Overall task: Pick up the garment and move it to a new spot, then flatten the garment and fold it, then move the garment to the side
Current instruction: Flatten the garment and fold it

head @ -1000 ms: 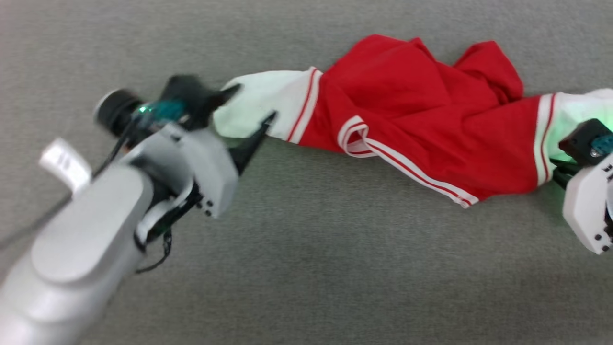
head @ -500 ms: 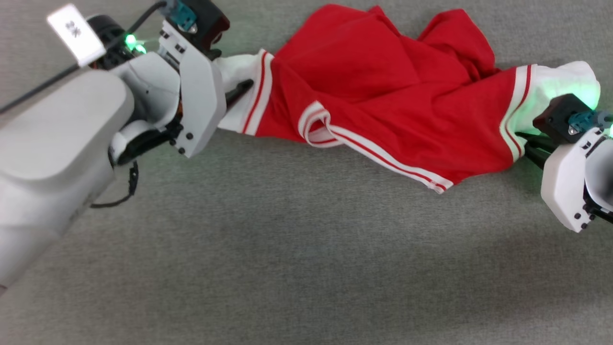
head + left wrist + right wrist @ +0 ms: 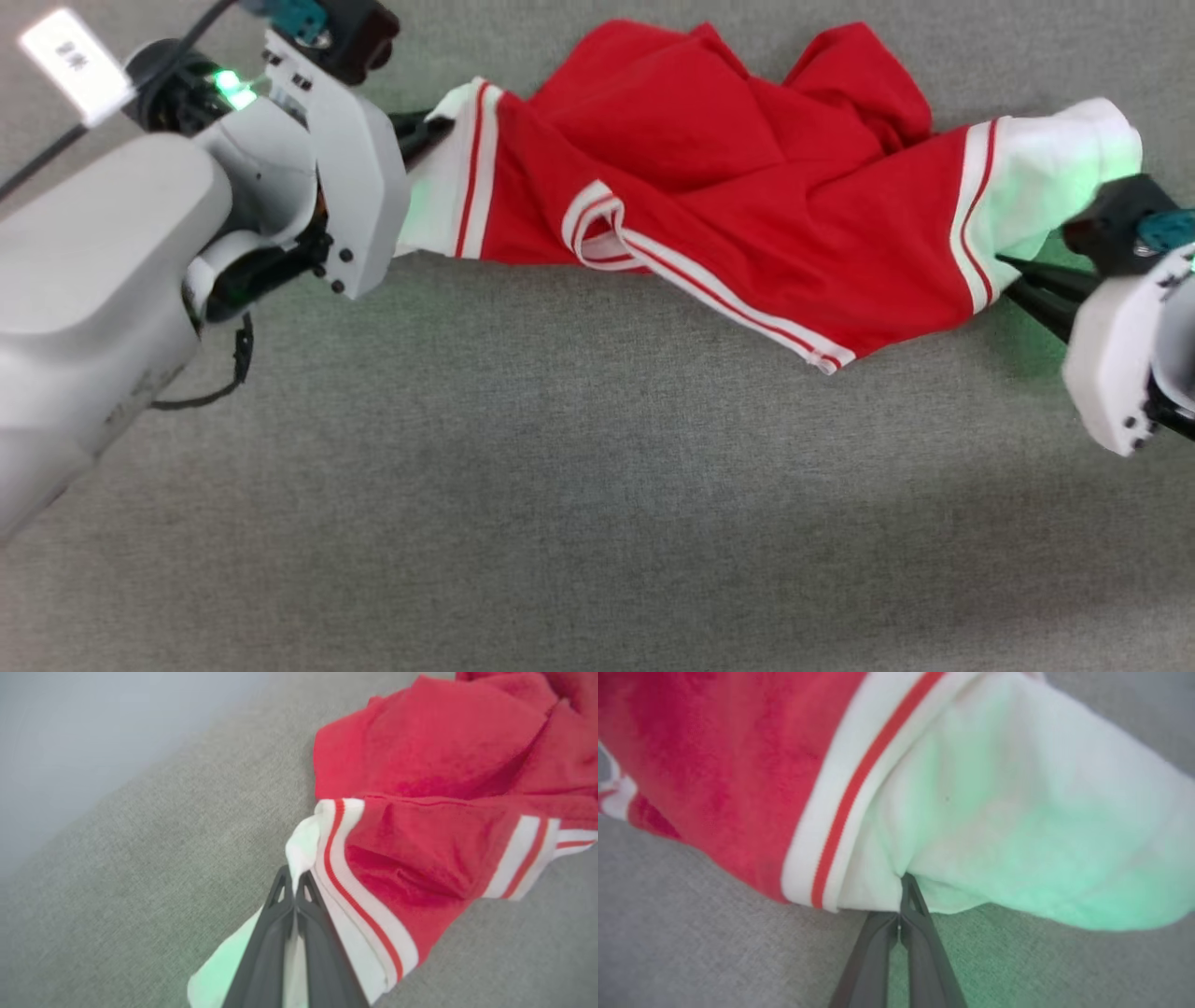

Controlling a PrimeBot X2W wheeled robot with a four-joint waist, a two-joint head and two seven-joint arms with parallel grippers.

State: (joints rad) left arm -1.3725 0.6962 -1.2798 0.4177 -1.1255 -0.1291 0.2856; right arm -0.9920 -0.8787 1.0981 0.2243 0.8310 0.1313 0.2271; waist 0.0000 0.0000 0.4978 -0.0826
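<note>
The garment (image 3: 728, 177), bright red with white sleeves and striped trim, lies crumpled and stretched sideways across the grey surface. My left gripper (image 3: 431, 124) is shut on the white left sleeve, whose cloth is pinched between the dark fingers (image 3: 280, 933). At the right, my right gripper (image 3: 1010, 271) is shut on the lower edge of the other white sleeve (image 3: 1017, 812), beside its red stripe. The lettering is hidden in the folds.
Grey carpet-like surface (image 3: 597, 485) spreads all around the shirt, with open room in front of it. A pale wall or panel (image 3: 70, 732) borders the surface in the left wrist view.
My left gripper has reached onto the left sleeve and closed on it; a second ago its fingers were spread. The right gripper kept its grip. The head camera has shifted.
</note>
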